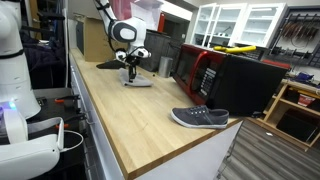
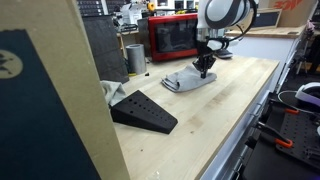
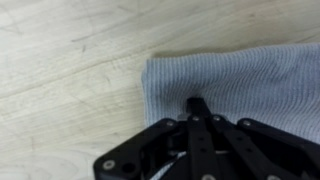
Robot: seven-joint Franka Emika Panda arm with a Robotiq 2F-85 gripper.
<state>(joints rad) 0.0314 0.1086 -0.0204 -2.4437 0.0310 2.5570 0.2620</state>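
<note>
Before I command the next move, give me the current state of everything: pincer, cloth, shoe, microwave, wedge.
Pincer: shut, tips down on the cloth.
Grey knitted cloth: lying flat on the light wooden counter, under the pincer.
Grey fabric shoe: upright on its sole, apart from the cloth.
Red microwave: door closed.
Black wedge-shaped block: resting on the counter, untouched.

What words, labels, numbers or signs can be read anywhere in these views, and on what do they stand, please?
No text can be read in any view.
Dark blue panel: a pale mark, too blurred to read.
Red microwave: no legible label or digits at this size.
Gray cloth: no print shows.
</note>
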